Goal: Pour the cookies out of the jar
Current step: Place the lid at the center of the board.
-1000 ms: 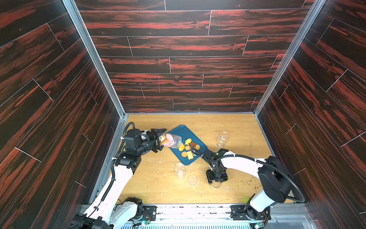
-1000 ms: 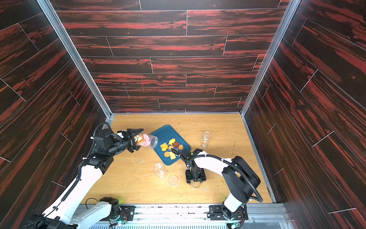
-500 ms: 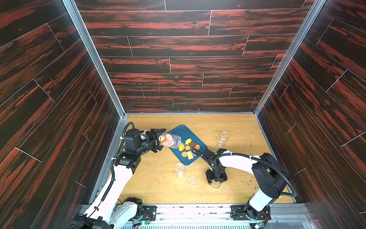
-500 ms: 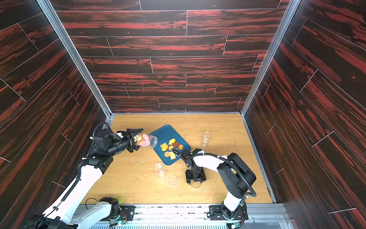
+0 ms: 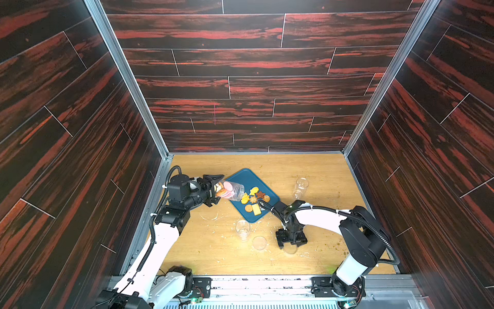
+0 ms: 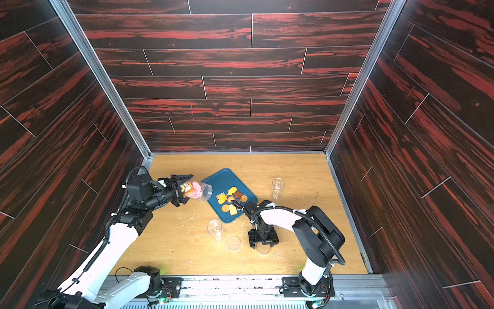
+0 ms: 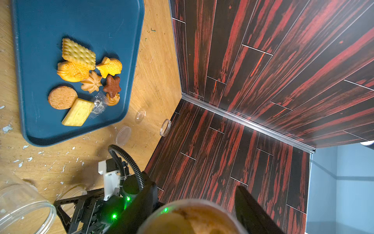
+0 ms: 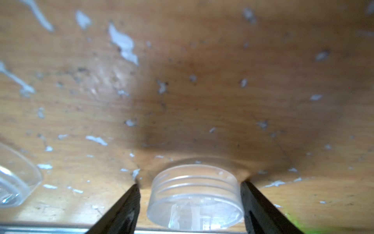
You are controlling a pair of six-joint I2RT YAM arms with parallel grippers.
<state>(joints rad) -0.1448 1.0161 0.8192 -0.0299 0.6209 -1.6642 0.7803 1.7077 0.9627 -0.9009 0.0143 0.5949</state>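
In both top views, left of centre, the left gripper [image 5: 217, 190] clamps the tipped jar [image 5: 235, 190], its mouth over the blue tray [image 5: 247, 176]. Cookies [image 5: 254, 200] lie on the tray, and more sit inside the jar.

Left wrist view: cookies [image 7: 85, 81] cluster on the tray [image 7: 81, 18].

Right wrist view: the right gripper [image 8: 190, 184] stands wide astride a clear lid [image 8: 194, 200] on the table [image 8: 182, 81].

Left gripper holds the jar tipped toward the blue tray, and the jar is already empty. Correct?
No: the jar is not empty. Both top views show pink and tan cookies inside it. The rest holds: the left gripper holds it tipped toward the blue tray.
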